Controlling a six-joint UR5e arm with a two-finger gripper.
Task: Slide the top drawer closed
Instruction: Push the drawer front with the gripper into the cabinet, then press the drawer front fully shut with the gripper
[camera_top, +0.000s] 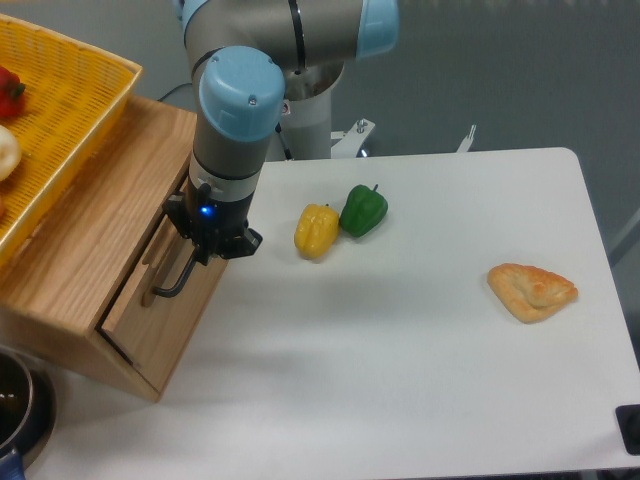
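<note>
Overhead fixed camera, single view. We see the UR5e arm reaching down from the top centre, its claw (207, 250) set against the front of the top drawer (160, 300) at the left of the white tabletop (400, 360). We cannot tell whether the claw's fingers are spread or pressed together, since the wrist housing hides them from above; a small blue light shows on the wrist. The long black bar handle (172, 285) curves out from just under the claw and runs down along the drawer's flat oak front panel. The drawer front sits nearly flush with the oak cabinet (80, 250), with a thin dark gap along its top edge; nothing of the drawer's inside can be seen. On top of the cabinet rests a yellow woven basket (70, 110), cut off by the left edge, with a red item (8, 92) and a pale one (6, 152) inside it. Just right of the claw on the tabletop lie a yellow bell pepper (317, 230) and a green bell pepper (363, 210), touching each other. Well apart, toward the right side, lies a golden pastry turnover (532, 291). A dark metal pot rim (15, 410) shows at the lower left corner.
</note>
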